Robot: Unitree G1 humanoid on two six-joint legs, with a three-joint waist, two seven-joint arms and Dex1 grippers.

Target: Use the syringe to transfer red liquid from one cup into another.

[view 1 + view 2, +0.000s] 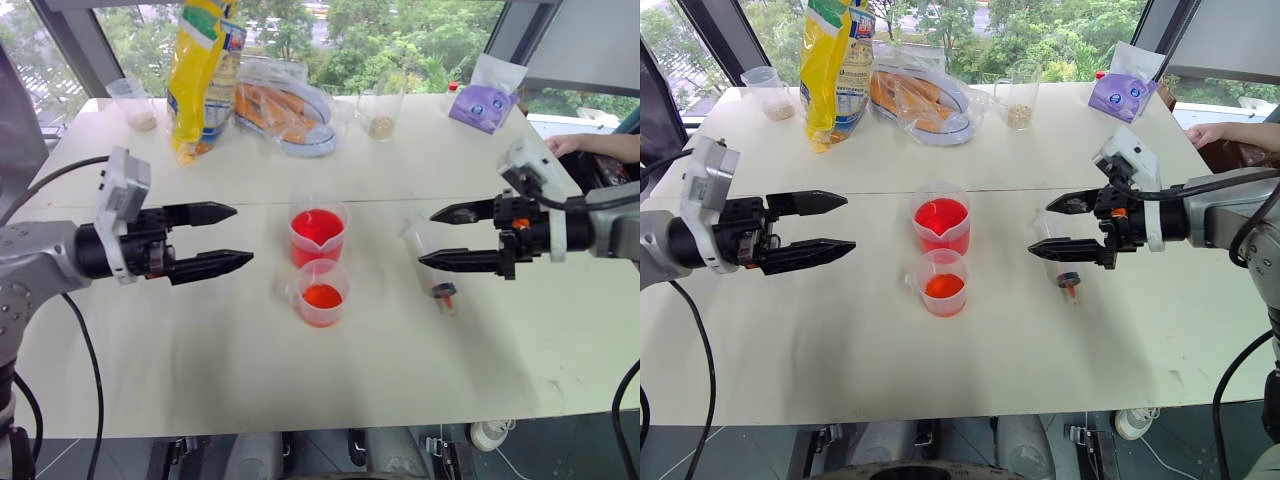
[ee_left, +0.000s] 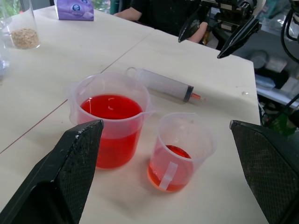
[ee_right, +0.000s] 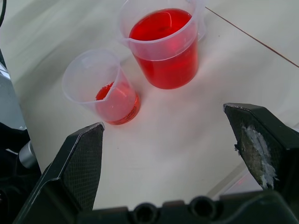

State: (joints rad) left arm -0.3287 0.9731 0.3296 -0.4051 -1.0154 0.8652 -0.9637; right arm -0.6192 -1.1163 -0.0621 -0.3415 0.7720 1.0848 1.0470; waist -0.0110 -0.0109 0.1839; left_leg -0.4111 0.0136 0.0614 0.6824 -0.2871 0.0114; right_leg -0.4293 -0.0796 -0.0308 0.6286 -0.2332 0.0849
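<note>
Both grippers hang above the tabletop [image 1: 200, 350], fingers spread wide, nothing held. Left gripper [image 1: 205, 240] sits left of the cups; right gripper [image 1: 458, 238] hovers just over the syringe [image 2: 164, 85]. Syringe lies flat on the tabletop, right of the tall cup [image 1: 318, 232] and small cup [image 1: 322, 292], both w/ red liquid. Best move, I'd say: right gripper drops straight down, fingers across the barrel mid-length, not near the tip.

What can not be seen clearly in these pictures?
- Syringe: in the head views the right gripper covers part of its barrel; whether liquid is inside is unclear.
- Taller cup: rim cut off by the right wrist view's edge.
- Smaller cup: scale marks too small to read.
</note>
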